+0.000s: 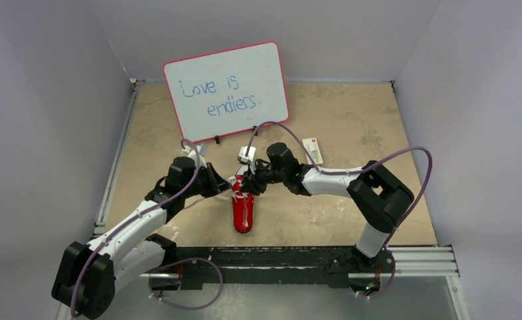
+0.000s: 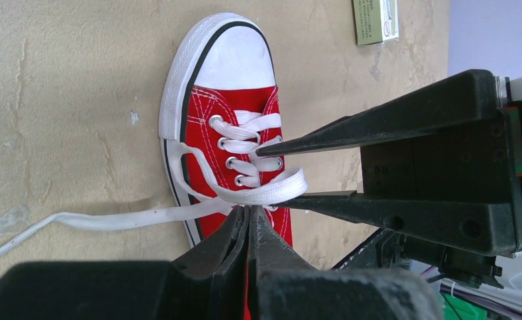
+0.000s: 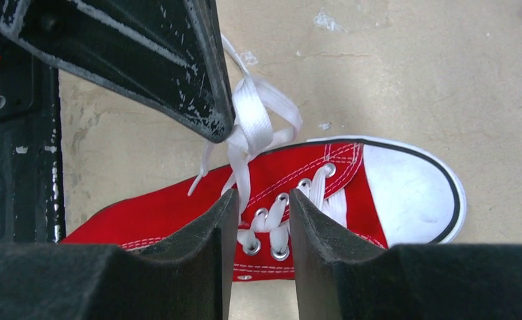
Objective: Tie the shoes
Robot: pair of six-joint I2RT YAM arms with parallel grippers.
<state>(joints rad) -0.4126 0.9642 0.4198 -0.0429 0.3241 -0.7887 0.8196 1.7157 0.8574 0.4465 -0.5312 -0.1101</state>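
The red sneaker (image 1: 243, 215) lies on the tabletop with its white toe cap toward the whiteboard. It also shows in the left wrist view (image 2: 235, 100) and the right wrist view (image 3: 325, 180). My left gripper (image 2: 250, 212) is shut on a white lace (image 2: 265, 193) above the eyelets, at the shoe's left side (image 1: 230, 189). A lace loop hangs from its tip (image 3: 251, 120). My right gripper (image 3: 261, 197) is open and astride the laces over the tongue (image 1: 247, 183). The lace loop rests over its lower finger (image 2: 378, 210). A loose lace end trails off left across the table.
A whiteboard (image 1: 226, 90) with writing stands at the back. A small white box (image 1: 313, 151) with a red mark lies behind the right arm, also in the left wrist view (image 2: 375, 20). A black rail (image 1: 278, 257) runs along the near edge. Walls enclose three sides.
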